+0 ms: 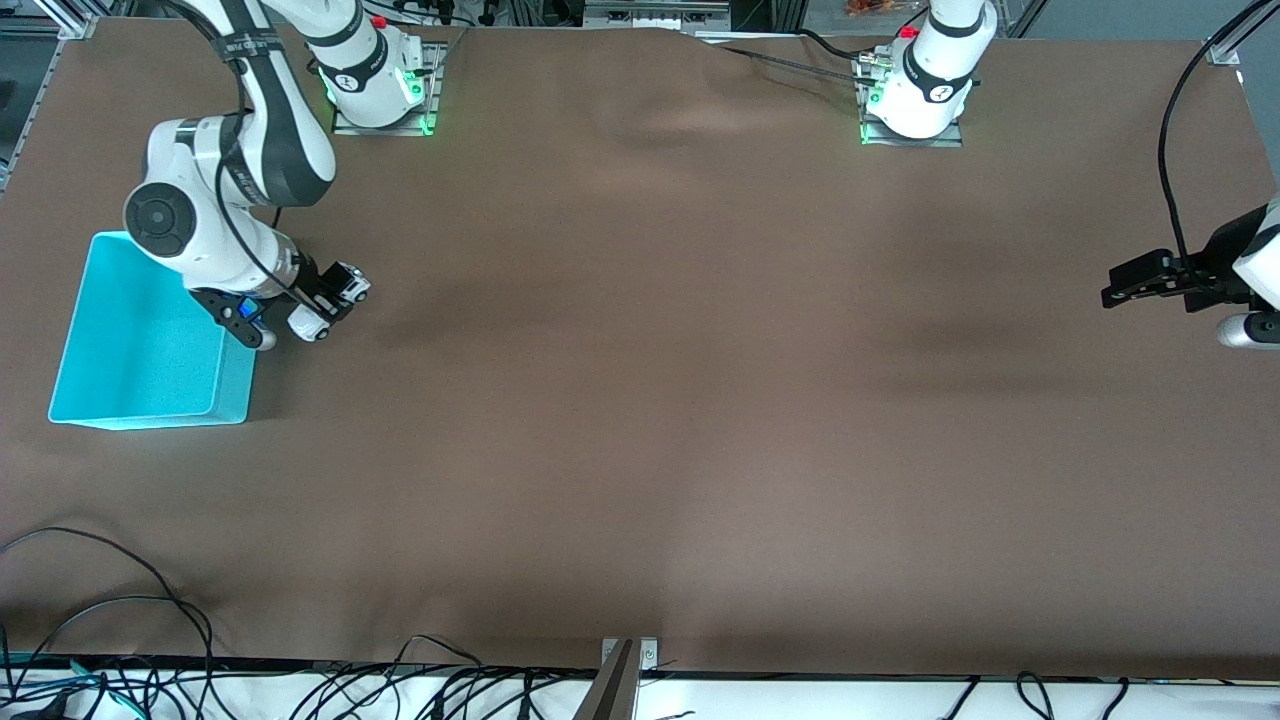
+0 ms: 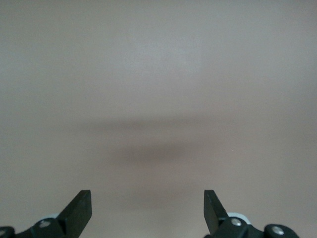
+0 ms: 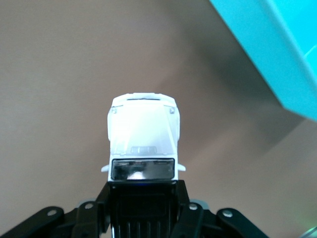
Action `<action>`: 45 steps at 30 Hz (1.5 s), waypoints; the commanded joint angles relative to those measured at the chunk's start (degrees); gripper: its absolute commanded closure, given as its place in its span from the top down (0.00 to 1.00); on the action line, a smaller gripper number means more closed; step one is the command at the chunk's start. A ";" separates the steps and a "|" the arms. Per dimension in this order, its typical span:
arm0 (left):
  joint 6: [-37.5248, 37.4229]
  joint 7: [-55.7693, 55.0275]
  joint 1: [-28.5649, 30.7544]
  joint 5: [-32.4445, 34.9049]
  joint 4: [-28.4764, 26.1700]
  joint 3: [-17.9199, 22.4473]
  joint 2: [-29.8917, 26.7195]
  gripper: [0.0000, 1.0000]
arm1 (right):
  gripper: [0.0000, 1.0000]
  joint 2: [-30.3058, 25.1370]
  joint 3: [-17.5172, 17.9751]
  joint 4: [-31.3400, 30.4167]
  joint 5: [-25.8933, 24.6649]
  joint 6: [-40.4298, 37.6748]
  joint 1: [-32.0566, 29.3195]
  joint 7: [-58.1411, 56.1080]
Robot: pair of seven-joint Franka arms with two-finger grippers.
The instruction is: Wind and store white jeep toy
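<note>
The white jeep toy (image 1: 330,302) has a black roof and dark windscreen, and my right gripper (image 1: 318,297) is shut on its black-roofed rear half. It hangs just beside the turquoise bin (image 1: 100,400), over the brown table. In the right wrist view the white jeep toy (image 3: 143,130) points away from the camera, its white hood out in front of my right gripper (image 3: 142,198), whose fingers (image 3: 184,198) press both sides of the cabin. My left gripper (image 1: 1118,292) waits open over the table at the left arm's end, with nothing between the fingers (image 2: 79,212).
The turquoise bin (image 3: 282,54) shows one corner in the right wrist view, close to the jeep. Loose black cables (image 1: 120,620) lie along the table edge nearest the front camera. A metal bracket (image 1: 628,655) sits at the middle of that edge.
</note>
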 commanded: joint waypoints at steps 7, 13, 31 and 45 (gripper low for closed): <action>-0.49 0.14 -0.16 -0.81 -0.16 0.09 -0.15 1.00 | 0.00 -2.03 -10.14 -0.90 0.02 -3.12 -0.08 -20.49; -0.49 0.14 -0.16 -0.81 -0.16 0.09 -0.15 1.00 | 0.00 -1.68 -13.83 -0.81 -1.83 -3.12 -1.04 -27.61; -0.49 0.05 -0.16 -0.81 -0.16 0.09 -0.15 1.00 | 0.00 2.36 -22.27 -1.16 -6.58 0.13 -7.81 -52.14; -0.57 0.05 -0.25 -0.81 -0.16 0.09 -0.24 1.00 | 0.00 9.39 -22.45 -1.25 -6.84 9.27 -11.68 -53.90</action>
